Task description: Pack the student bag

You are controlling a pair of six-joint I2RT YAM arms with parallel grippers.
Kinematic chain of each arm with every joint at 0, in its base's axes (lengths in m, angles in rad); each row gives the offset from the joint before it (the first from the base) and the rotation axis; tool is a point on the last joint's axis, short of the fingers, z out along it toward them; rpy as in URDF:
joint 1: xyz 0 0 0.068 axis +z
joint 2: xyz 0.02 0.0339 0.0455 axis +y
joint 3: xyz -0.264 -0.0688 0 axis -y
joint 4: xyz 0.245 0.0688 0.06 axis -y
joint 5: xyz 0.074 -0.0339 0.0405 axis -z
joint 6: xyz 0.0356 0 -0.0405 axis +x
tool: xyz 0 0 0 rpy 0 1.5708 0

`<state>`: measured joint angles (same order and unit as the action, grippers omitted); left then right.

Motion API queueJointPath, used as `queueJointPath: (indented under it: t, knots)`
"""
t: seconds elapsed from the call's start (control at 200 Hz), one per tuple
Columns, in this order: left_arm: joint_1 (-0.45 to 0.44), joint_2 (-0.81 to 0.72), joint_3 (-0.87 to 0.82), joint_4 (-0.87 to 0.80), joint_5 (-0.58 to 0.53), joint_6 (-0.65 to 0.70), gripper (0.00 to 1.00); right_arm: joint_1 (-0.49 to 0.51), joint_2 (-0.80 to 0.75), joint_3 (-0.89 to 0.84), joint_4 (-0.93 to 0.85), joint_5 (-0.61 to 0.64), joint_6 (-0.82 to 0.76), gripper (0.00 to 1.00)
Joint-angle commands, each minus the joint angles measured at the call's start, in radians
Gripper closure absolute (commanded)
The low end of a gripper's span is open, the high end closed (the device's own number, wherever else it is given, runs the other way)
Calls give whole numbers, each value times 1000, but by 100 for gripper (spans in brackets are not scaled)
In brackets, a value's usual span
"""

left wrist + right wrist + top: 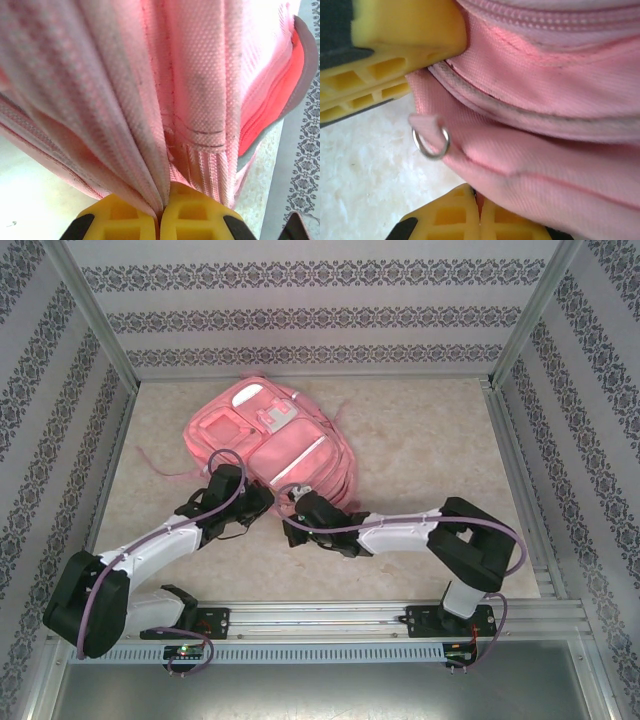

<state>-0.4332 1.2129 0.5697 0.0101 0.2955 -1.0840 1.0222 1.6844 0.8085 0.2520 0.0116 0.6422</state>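
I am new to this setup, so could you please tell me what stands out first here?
The large pink fabric backpack with a white stripe lies on the beige marbled table, slightly left of centre. At its near edge the left gripper and the right gripper are each shut on a fold of its pink cloth. A small metal ring hangs from a fabric loop near the right gripper.

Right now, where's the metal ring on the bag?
Right wrist view, left of centre: the metal ring hangs from a fabric tab on the student bag, just above the right gripper.
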Motion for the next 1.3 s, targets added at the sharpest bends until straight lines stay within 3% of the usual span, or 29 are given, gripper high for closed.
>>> queueJointPath:
  t: [0.0,0.525,0.724,0.924,1.294]
  knots:
    - [0,9,38,-19,-33,90,100,-24,-50,-56,-81,45,-32,100]
    - [0,5,72,-64,4,141,100,-148,-190,-98,-298,-59,-213,100]
    - [-8,26,82,-14,56,86,100,-149,-209,-113,-258,-165,-209,100]
    - [-65,30,69,78,76,-8,100,-149,-195,-121,-125,-248,-71,100]
    - [-96,30,-22,226,37,-107,100,-250,-97,-294,352,-452,469,100]
